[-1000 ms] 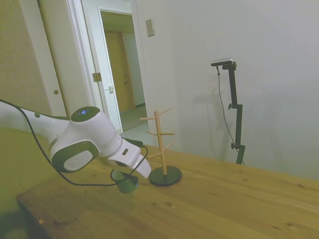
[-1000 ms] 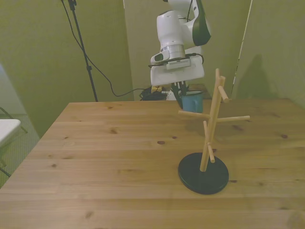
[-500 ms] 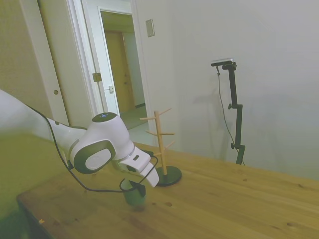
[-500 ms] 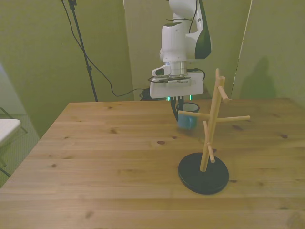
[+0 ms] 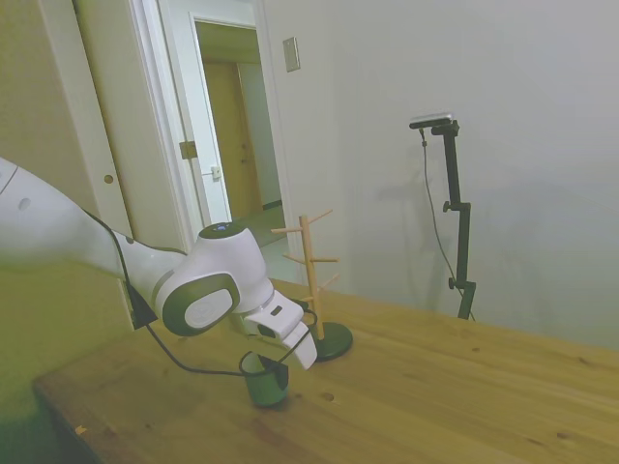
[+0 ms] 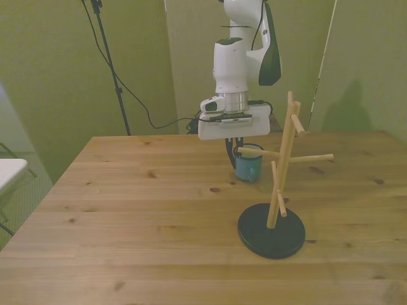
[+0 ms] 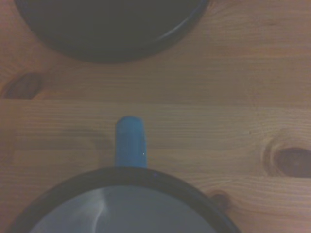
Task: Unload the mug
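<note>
Table [image 6: 127,210] lies bare beside mug [image 6: 247,166] under hand [image 6: 238,151].

Side camera stands off one table flank, looking across the table [image 5: 464,387]. Front camera faces the arm from the opposite edge. Wrist camera looks straight down, very close. All three show the rack's black base [image 6: 271,230].

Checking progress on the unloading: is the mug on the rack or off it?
Off. The mug is held tilted over the table behind the rack, on no peg, in the gripper.
</note>
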`<action>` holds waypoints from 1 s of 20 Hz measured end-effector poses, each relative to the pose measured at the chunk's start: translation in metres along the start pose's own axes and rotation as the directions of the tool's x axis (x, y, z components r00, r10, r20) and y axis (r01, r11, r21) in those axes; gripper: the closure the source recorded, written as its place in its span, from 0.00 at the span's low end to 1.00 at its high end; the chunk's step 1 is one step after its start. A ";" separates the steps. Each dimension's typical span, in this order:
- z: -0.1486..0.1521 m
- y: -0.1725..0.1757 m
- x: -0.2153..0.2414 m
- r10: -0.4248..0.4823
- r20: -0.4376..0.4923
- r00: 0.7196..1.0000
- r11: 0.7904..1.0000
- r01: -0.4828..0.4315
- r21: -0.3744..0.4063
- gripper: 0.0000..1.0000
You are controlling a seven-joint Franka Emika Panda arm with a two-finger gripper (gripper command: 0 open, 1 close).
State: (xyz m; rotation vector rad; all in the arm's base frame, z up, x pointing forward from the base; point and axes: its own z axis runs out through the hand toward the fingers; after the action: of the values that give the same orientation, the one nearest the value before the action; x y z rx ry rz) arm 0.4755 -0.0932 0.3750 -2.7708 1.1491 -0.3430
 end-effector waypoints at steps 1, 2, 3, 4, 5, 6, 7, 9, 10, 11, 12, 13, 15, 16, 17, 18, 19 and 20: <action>0.001 0.000 0.001 0.002 0.001 1.000 1.000 -0.002 -0.002 1.00; 0.001 0.000 0.001 0.004 0.003 1.000 1.000 -0.004 -0.004 1.00; 0.002 0.000 0.002 0.005 0.006 1.000 1.000 -0.005 -0.006 1.00; 0.002 0.000 0.002 0.006 0.011 1.000 1.000 -0.006 -0.010 1.00; 0.003 0.000 0.003 0.006 0.014 1.000 1.000 -0.006 -0.013 1.00; 0.003 0.000 0.003 0.006 0.016 1.000 1.000 -0.005 -0.018 1.00; 0.004 0.000 0.003 0.005 0.020 1.000 1.000 -0.005 -0.026 1.00; 0.005 -0.001 0.004 0.006 0.024 1.000 0.999 -0.005 -0.034 0.00; 0.005 -0.001 0.005 0.007 0.024 1.000 0.999 -0.006 -0.038 0.00; 0.005 -0.002 0.005 0.010 0.024 1.000 0.999 -0.009 -0.040 0.00; 0.005 -0.002 0.006 0.013 0.026 1.000 0.999 -0.011 -0.041 0.00; 0.005 -0.002 0.006 0.015 0.027 1.000 0.999 -0.013 -0.041 0.00; 0.004 -0.002 0.007 0.018 0.028 0.999 0.999 -0.017 -0.042 0.00; 0.004 -0.002 0.007 0.019 0.027 0.999 0.999 -0.018 -0.042 0.00; 0.003 -0.002 0.007 0.020 0.027 0.999 0.999 -0.018 -0.041 0.00; 0.003 -0.002 0.008 0.020 0.026 0.999 0.999 -0.019 -0.041 0.00; 0.003 -0.002 0.008 0.020 0.026 0.999 0.999 -0.019 -0.042 0.00; 0.003 -0.002 0.008 0.020 0.025 0.999 0.999 -0.019 -0.044 0.00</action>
State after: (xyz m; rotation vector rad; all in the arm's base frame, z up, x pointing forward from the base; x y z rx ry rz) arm 0.4833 -0.0971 0.3738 -2.7905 1.1911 -0.2833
